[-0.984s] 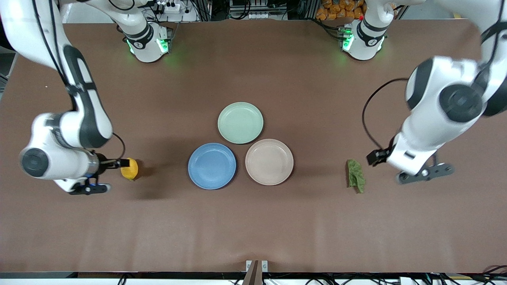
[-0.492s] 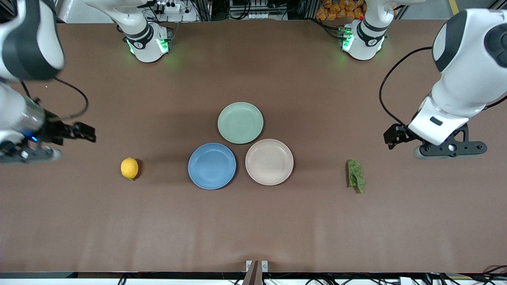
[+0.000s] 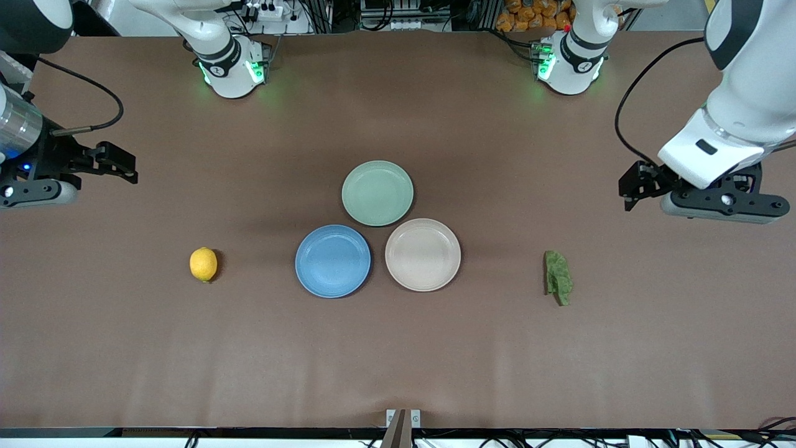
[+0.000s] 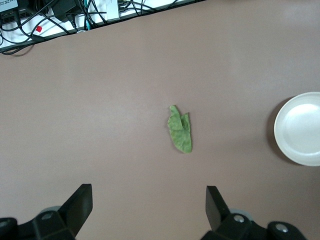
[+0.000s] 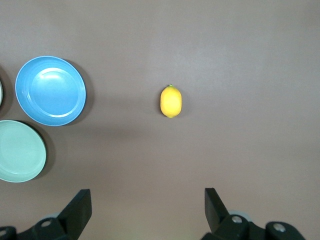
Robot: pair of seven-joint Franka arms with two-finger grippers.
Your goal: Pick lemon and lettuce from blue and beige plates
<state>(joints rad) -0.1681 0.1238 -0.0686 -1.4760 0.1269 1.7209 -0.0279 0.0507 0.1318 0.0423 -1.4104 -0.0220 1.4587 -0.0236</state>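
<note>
The yellow lemon (image 3: 203, 264) lies on the bare table toward the right arm's end, beside the empty blue plate (image 3: 333, 261); it also shows in the right wrist view (image 5: 170, 101). The green lettuce (image 3: 558, 276) lies on the table toward the left arm's end, beside the empty beige plate (image 3: 423, 254); it also shows in the left wrist view (image 4: 180, 129). My right gripper (image 3: 121, 163) is open and empty, up in the air over bare table near the right arm's end. My left gripper (image 3: 635, 185) is open and empty, high over bare table near the lettuce.
A pale mint-green plate (image 3: 377, 192) sits empty, farther from the front camera than the blue and beige plates and close to both. Both arm bases (image 3: 230, 68) stand at the table's farthest edge. Cables lie along the table edge in the left wrist view (image 4: 60, 15).
My right gripper rose away from the lemon and drew back toward the right arm's end. My left gripper rose away from the lettuce. Lemon and lettuce stayed where they lie.
</note>
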